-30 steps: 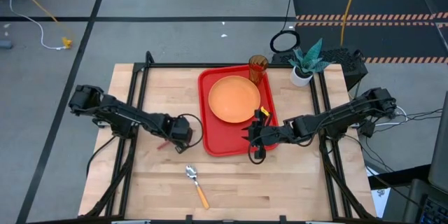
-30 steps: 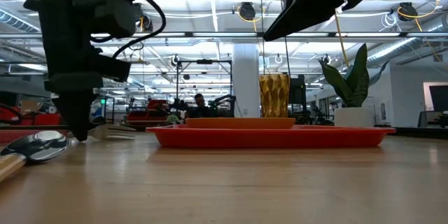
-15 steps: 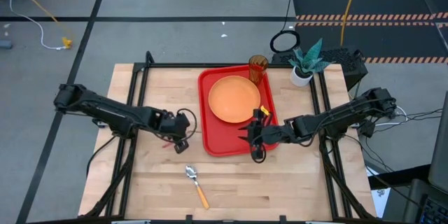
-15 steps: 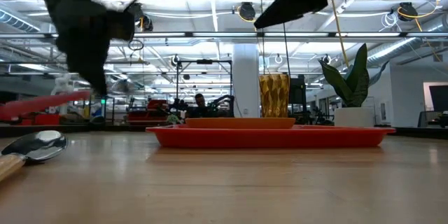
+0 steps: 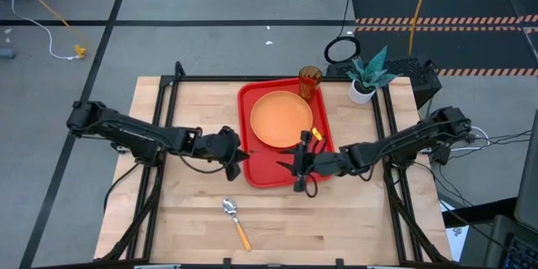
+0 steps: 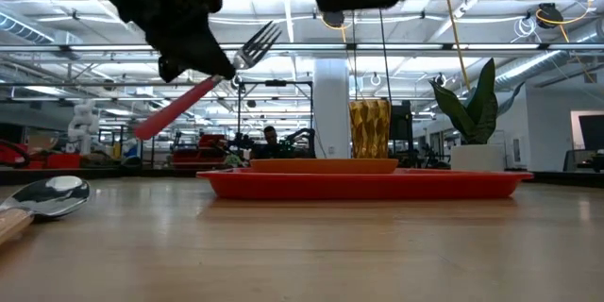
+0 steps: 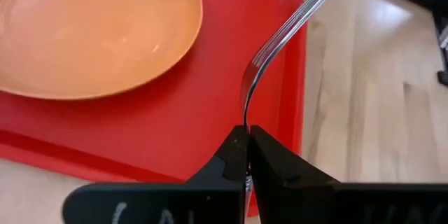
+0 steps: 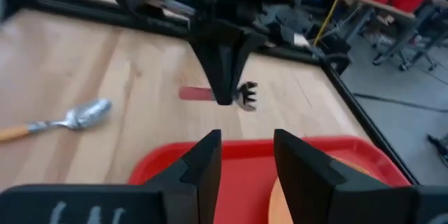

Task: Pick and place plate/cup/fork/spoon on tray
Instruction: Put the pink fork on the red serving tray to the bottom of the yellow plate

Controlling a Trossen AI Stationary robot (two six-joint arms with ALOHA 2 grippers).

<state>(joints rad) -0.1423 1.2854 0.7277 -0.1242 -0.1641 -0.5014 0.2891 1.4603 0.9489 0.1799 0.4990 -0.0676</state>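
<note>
Left gripper (image 5: 238, 155) fingers pinched tight on the fork (image 6: 203, 80), which is lifted clear of the bench (image 5: 193, 218): tines tilted up, pink-red handle angled down. Tines reach past the fingertips over the near left edge of the tray (image 5: 256, 168). Plate (image 5: 281, 118) lies on the tray ahead of the fingers; cup (image 5: 309, 81) at the tray's far corner. Right gripper (image 5: 296, 166) fingers parted, nothing between, above the tray's near end. Spoon (image 5: 236, 224) on the bench, apart from both.
</note>
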